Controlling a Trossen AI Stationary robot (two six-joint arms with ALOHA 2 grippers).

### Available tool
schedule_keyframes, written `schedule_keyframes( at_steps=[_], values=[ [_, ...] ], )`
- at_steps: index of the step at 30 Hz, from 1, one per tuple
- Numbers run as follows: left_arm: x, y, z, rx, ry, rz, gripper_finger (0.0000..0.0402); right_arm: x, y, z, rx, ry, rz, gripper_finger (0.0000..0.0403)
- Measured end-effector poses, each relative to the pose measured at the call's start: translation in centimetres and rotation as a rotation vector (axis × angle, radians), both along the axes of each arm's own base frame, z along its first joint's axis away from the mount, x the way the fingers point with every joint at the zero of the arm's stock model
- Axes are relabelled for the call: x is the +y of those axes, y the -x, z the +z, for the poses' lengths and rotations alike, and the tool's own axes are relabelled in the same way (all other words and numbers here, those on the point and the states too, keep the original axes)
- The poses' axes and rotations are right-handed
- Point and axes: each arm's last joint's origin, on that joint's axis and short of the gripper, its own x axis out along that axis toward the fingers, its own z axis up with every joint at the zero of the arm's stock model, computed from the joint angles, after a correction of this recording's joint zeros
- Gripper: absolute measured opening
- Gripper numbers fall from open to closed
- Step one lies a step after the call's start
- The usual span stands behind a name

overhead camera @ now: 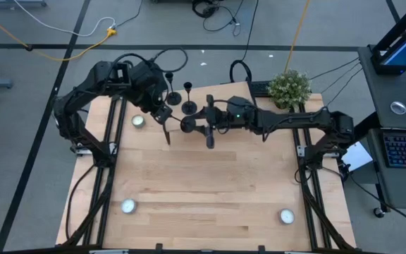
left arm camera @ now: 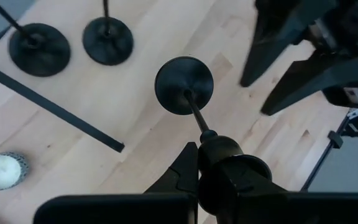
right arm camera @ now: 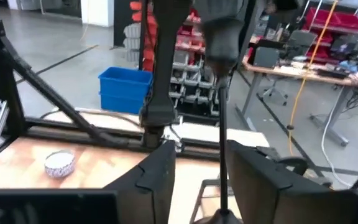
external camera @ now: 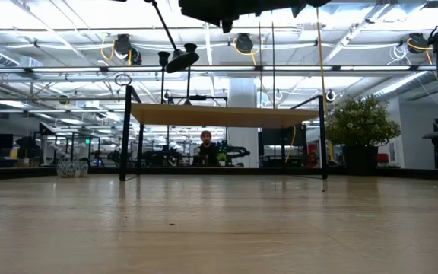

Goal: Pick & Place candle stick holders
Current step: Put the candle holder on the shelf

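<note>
One candlestick (left arm camera: 185,87) hangs in the air above the far middle of the table (overhead camera: 210,183), its round base toward the wood and its thin stem running up into the left gripper (left arm camera: 219,163), whose dark fingers are clamped on the cup end. In the low view the same candlestick (external camera: 175,57) shows tilted, clear of the tabletop. The other two candlesticks (overhead camera: 172,96) (overhead camera: 189,106) stand upright side by side near the far edge, just beyond the lifted one, their bases close together but apart.

The right gripper (overhead camera: 208,120) sits just beside the lifted candlestick, reaching in from the right. In its own wrist view its two fingers (right arm camera: 157,168) stand spread, with the thin stem (right arm camera: 221,143) passing upright between them and touching neither.

A small white tealight (overhead camera: 139,121) lies near the left arm, two more (overhead camera: 127,205) (overhead camera: 286,215) near the front corners. A potted plant (overhead camera: 290,87) stands at the far right corner
</note>
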Motion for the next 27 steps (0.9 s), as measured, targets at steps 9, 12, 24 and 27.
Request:
schedule_keyframes(
  at_steps=[9,12,24,27],
  values=[
    [-1.2,-2.0,-1.1,0.035,0.034,-0.077,0.0015,-0.2,-1.3,-1.4,-0.010,-0.036,-0.027,0.0159],
    [-1.3,-2.3,-1.3,0.040,0.040,-0.082,0.0015,0.1,-1.3,-1.5,-0.008,-0.055,-0.021,0.0160],
    [-1.2,-3.1,-1.3,-0.011,0.049,-0.109,0.0015,0.6,-1.4,-1.6,0.008,-0.065,-0.007,0.0160],
    [-1.2,-3.2,-1.3,-0.011,0.050,-0.110,0.0015,0.6,-1.3,-1.8,0.027,-0.069,-0.011,0.0160]
  ],
)
